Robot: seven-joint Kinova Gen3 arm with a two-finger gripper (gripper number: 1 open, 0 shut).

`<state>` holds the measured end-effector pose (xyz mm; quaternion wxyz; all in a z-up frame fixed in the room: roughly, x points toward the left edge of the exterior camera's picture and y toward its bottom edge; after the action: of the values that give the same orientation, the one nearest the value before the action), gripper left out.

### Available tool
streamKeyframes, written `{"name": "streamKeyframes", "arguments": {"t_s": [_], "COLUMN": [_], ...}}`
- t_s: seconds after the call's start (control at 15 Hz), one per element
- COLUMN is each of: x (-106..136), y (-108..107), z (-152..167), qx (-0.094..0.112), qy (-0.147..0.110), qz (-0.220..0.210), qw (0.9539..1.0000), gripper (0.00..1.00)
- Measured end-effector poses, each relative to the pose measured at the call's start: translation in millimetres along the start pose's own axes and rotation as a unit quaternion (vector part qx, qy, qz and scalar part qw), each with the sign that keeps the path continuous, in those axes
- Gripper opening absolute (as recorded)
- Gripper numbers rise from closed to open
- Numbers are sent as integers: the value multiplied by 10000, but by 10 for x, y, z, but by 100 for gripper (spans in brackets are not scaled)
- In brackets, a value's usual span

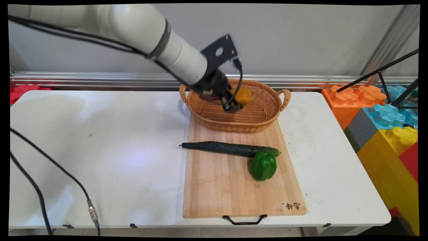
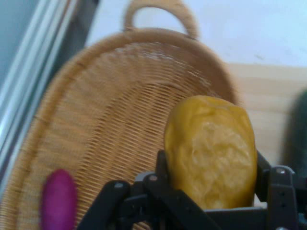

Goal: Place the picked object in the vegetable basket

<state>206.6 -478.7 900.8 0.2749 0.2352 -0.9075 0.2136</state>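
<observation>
My gripper (image 1: pixel 238 100) hangs inside the wicker basket (image 1: pixel 264 117), shut on a yellow pepper (image 1: pixel 243 95). In the hand view the yellow pepper (image 2: pixel 211 151) sits between the two black fingers (image 2: pixel 271 184), above the basket (image 2: pixel 110 124) floor. A purple vegetable (image 2: pixel 58 200) lies in the basket at the lower left of that view; in the main view only a sliver of the purple vegetable (image 1: pixel 209 97) shows under the hand.
The basket stands on the far end of a wooden cutting board (image 1: pixel 220 187). A long cucumber (image 1: pixel 227 148) and a green pepper (image 1: pixel 262 165) lie on the board nearer the front. Coloured foam blocks (image 1: pixel 384 124) are stacked to the right of the table.
</observation>
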Motion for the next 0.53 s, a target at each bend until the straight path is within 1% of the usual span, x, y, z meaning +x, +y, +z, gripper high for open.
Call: {"name": "streamKeyframes", "arguments": {"t_s": [0.13, 0.2, 0.33, 0.4, 0.53], "x": [93, 110, 160, 166, 112], "y": [-194, -235, -377, -427, -515], "z": [103, 137, 324, 436, 771], "qx": [246, 289, 406, 420, 374], "qy": [50, 59, 81, 77, 9], "qz": [-194, -233, -364, -415, -545], "qw": [9995, 9993, 9985, 9982, 9978], "gripper": [0, 0, 0, 0, 0]}}
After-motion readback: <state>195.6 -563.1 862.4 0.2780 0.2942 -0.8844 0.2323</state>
